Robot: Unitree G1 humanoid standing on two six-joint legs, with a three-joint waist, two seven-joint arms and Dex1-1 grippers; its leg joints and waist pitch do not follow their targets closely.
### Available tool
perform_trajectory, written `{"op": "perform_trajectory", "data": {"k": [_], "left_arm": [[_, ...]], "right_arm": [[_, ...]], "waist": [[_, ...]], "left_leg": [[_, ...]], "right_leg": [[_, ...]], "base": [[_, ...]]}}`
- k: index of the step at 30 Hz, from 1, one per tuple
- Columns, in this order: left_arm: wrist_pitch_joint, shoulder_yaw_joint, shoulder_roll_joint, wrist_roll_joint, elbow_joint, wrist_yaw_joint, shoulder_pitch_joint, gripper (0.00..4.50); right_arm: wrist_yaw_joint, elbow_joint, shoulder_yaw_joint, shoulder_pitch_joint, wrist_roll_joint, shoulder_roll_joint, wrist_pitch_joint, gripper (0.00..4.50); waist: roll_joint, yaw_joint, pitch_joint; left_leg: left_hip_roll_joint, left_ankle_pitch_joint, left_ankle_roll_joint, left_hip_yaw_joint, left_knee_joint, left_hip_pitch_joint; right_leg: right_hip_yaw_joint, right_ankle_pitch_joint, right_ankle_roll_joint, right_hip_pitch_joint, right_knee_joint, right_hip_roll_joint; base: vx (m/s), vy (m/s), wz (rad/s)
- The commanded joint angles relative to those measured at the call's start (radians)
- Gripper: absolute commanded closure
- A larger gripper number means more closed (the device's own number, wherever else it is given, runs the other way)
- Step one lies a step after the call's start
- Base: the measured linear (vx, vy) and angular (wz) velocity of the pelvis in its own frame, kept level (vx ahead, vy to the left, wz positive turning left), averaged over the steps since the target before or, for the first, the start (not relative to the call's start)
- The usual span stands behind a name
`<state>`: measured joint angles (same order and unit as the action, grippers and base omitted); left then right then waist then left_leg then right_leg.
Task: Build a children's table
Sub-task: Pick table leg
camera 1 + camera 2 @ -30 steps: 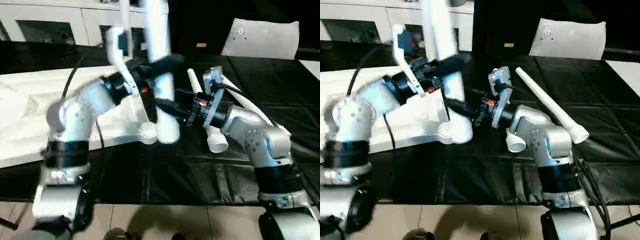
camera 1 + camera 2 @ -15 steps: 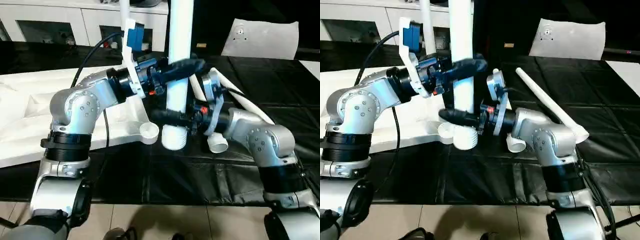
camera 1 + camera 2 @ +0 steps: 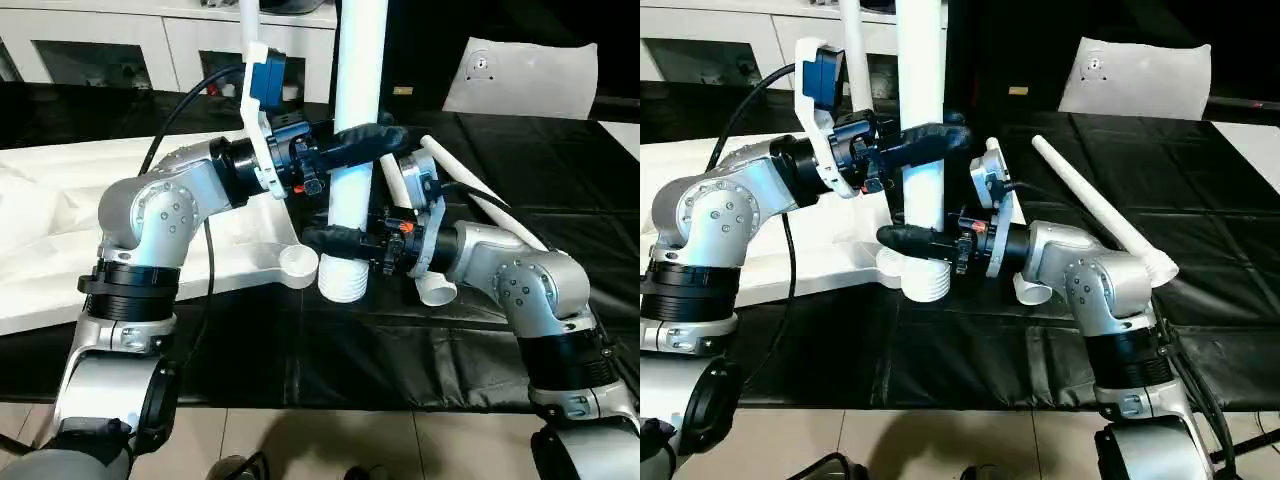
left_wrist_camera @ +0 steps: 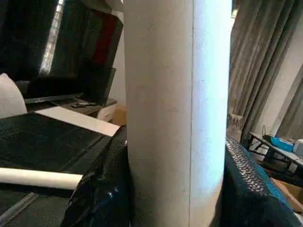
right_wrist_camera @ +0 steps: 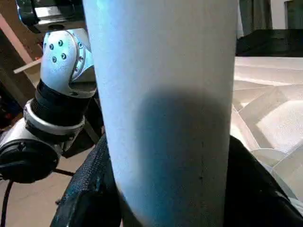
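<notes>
I hold one white table leg [image 3: 358,60] upright over the black table. My left gripper [image 3: 360,145] is shut on its middle, with black fingers [image 4: 102,189] pressed against both sides. Lower down, my right gripper [image 3: 335,240] is shut on the same leg, its fingers [image 5: 90,189] hugging the tube. The leg's ribbed bottom end [image 3: 343,282] hangs just beside the round corner socket [image 3: 298,262] of the white tabletop [image 3: 60,230], which lies underside up on the left. Two more legs [image 3: 1095,210] [image 3: 437,288] lie behind my right arm.
A black cloth [image 3: 400,350] covers the table, whose front edge runs above the tiled floor. A white cabinet with glass doors [image 3: 100,45] stands at the back left. A flat white sheet with a small hole [image 3: 525,75] leans at the back right.
The leg has swung from a tilt to upright, and its bottom end has shifted slightly towards the table's front edge. My right gripper has closed around the leg's lower part.
</notes>
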<state>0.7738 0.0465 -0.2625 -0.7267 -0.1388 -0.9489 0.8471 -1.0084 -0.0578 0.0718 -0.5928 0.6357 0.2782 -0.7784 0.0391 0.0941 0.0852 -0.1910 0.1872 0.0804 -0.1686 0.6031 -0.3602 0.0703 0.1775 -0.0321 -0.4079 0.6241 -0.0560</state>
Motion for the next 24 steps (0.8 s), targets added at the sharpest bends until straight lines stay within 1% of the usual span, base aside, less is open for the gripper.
{"op": "perform_trajectory", "data": {"k": [1,2,3,4,5,6,9,10,12,13,15,17,18,19,20,21,22,23,24], "left_arm": [[0.004,0.024,0.012,-0.002,-0.016,0.039,0.029,2.66],[0.007,0.031,0.014,-0.004,-0.017,0.053,0.031,2.66],[0.008,0.033,0.014,-0.003,-0.016,0.058,0.031,2.31],[0.007,0.039,0.017,-0.006,-0.009,0.070,0.028,2.10],[0.007,0.039,0.017,-0.006,-0.009,0.070,0.028,2.10],[0.005,0.043,0.019,-0.007,-0.005,0.078,0.025,1.94],[-0.045,0.050,0.038,0.031,0.025,0.148,-0.006,1.71],[-0.063,0.054,0.050,0.048,0.043,0.186,-0.023,1.69],[-0.069,0.057,0.057,0.056,0.053,0.208,-0.031,1.69],[-0.079,0.063,0.075,0.075,0.077,0.270,-0.045,1.69],[-0.092,0.076,0.107,0.100,0.105,0.364,-0.060,1.69],[-0.096,0.080,0.117,0.105,0.114,0.391,-0.064,1.69],[-0.096,0.080,0.117,0.105,0.114,0.391,-0.064,1.87],[-0.082,0.086,0.149,0.113,0.140,0.465,-0.080,2.05],[-0.081,0.086,0.151,0.113,0.141,0.470,-0.081,2.05],[-0.075,0.087,0.185,0.131,0.161,0.547,-0.094,2.05],[-0.077,0.085,0.189,0.136,0.163,0.555,-0.096,2.09],[-0.086,0.075,0.200,0.154,0.169,0.575,-0.104,2.18],[-0.097,0.066,0.214,0.167,0.172,0.590,-0.113,2.33]], "right_arm": [[0.026,-0.007,-0.010,0.001,-0.005,0.000,0.008,2.52],[0.035,-0.011,-0.014,-0.002,-0.008,-0.004,0.014,2.53],[0.041,-0.013,-0.016,-0.003,-0.010,-0.006,0.016,2.53],[0.052,-0.016,-0.020,-0.006,-0.014,-0.011,0.024,2.54],[0.052,-0.016,-0.020,-0.006,-0.014,-0.011,0.024,2.54],[0.060,-0.018,-0.023,-0.009,-0.018,-0.014,0.029,2.55],[0.094,-0.024,-0.032,-0.016,-0.034,-0.028,0.051,2.56],[0.112,-0.028,-0.032,-0.020,-0.048,-0.034,0.067,2.56],[0.124,-0.030,-0.031,-0.022,-0.057,-0.037,0.076,2.57],[0.146,-0.036,-0.031,-0.026,-0.068,-0.044,0.089,2.57],[0.171,-0.041,-0.029,-0.027,-0.083,-0.053,0.101,2.57],[0.177,-0.042,-0.027,-0.027,-0.088,-0.055,0.106,2.57],[0.177,-0.042,-0.027,-0.027,-0.088,-0.055,0.106,2.57],[0.189,-0.043,-0.018,-0.024,-0.101,-0.060,0.120,2.57],[0.189,-0.043,-0.017,-0.024,-0.102,-0.060,0.121,2.57],[0.196,-0.044,-0.008,-0.022,-0.117,-0.063,0.135,2.57],[0.197,-0.045,-0.007,-0.022,-0.118,-0.064,0.136,2.57],[0.198,-0.047,-0.005,-0.022,-0.122,-0.064,0.141,2.57],[0.200,-0.050,-0.002,-0.023,-0.126,-0.065,0.146,2.57]], "waist": [[0.004,0.004,-0.092],[0.003,0.005,-0.092],[0.003,0.005,-0.092],[0.003,0.005,-0.093],[0.004,0.005,-0.093],[0.003,0.005,-0.092],[0.004,0.005,-0.093],[0.002,0.005,-0.094],[0.003,0.004,-0.093],[0.003,0.004,-0.093],[0.004,0.004,-0.092],[0.007,0.004,-0.093],[0.007,0.004,-0.093],[0.007,0.004,-0.093],[0.006,0.005,-0.093],[0.007,0.004,-0.092],[0.008,0.004,-0.093],[0.009,0.003,-0.092],[0.010,0.003,-0.091]], "left_leg": [[-0.026,0.057,-0.009,0.002,-0.056,-0.003],[-0.026,0.057,-0.010,0.003,-0.056,-0.002],[-0.026,0.058,-0.008,0.003,-0.056,-0.001],[-0.027,0.061,-0.008,0.003,-0.056,-0.001],[-0.027,0.060,-0.009,0.003,-0.056,-0.002],[-0.028,0.060,-0.007,0.004,-0.057,-0.001],[-0.029,0.057,-0.004,0.004,-0.057,-0.001],[-0.032,0.053,-0.003,0.006,-0.056,-0.003],[-0.030,0.051,-0.003,0.005,-0.056,-0.003],[-0.030,0.054,-0.006,0.004,-0.056,-0.003],[-0.031,0.054,-0.003,0.005,-0.056,-0.006],[-0.029,0.053,-0.007,0.004,-0.055,-0.006],[-0.029,0.053,-0.007,0.004,-0.055,-0.006],[-0.031,0.050,-0.010,0.004,-0.055,-0.006],[-0.030,0.051,-0.010,0.004,-0.054,-0.005],[-0.032,0.053,-0.010,0.004,-0.054,-0.006],[-0.032,0.054,-0.009,0.004,-0.053,-0.006],[-0.030,0.056,-0.015,0.004,-0.053,-0.008],[-0.028,0.061,-0.018,0.003,-0.053,-0.008]], "right_leg": [[-0.052,0.214,-0.147,0.072,-0.073,-0.077],[-0.051,0.217,-0.147,0.071,-0.074,-0.077],[-0.051,0.218,-0.147,0.071,-0.073,-0.077],[-0.052,0.220,-0.147,0.071,-0.073,-0.078],[-0.052,0.218,-0.147,0.071,-0.072,-0.078],[-0.051,0.220,-0.146,0.070,-0.073,-0.078],[-0.051,0.208,-0.149,0.071,-0.071,-0.079],[-0.052,0.194,-0.152,0.072,-0.069,-0.081],[-0.052,0.188,-0.152,0.071,-0.069,-0.078],[-0.051,0.205,-0.146,0.070,-0.072,-0.079],[-0.051,0.207,-0.142,0.071,-0.071,-0.079],[-0.051,0.214,-0.139,0.071,-0.072,-0.078],[-0.051,0.214,-0.139,0.071,-0.072,-0.078],[-0.052,0.212,-0.134,0.071,-0.072,-0.078],[-0.051,0.211,-0.136,0.070,-0.072,-0.078],[-0.051,0.211,-0.138,0.070,-0.073,-0.079],[-0.051,0.207,-0.141,0.070,-0.071,-0.079],[-0.051,0.213,-0.139,0.070,-0.074,-0.077],[-0.050,0.233,-0.126,0.070,-0.078,-0.076]], "base": [[0.000,0.000,0.00],[0.000,0.000,0.00],[0.000,0.000,0.00],[0.000,0.000,0.00],[0.000,0.000,0.00],[0.000,0.000,0.00],[0.000,0.000,0.00],[0.000,0.000,0.00],[0.000,0.000,0.00],[0.000,0.000,0.00],[0.000,0.000,0.00],[0.000,0.000,0.00],[0.000,0.000,0.00],[0.000,0.000,0.00],[0.000,0.000,0.00],[0.000,0.000,0.00],[0.000,0.000,0.00],[0.000,0.000,0.00],[0.000,0.000,0.00]]}}
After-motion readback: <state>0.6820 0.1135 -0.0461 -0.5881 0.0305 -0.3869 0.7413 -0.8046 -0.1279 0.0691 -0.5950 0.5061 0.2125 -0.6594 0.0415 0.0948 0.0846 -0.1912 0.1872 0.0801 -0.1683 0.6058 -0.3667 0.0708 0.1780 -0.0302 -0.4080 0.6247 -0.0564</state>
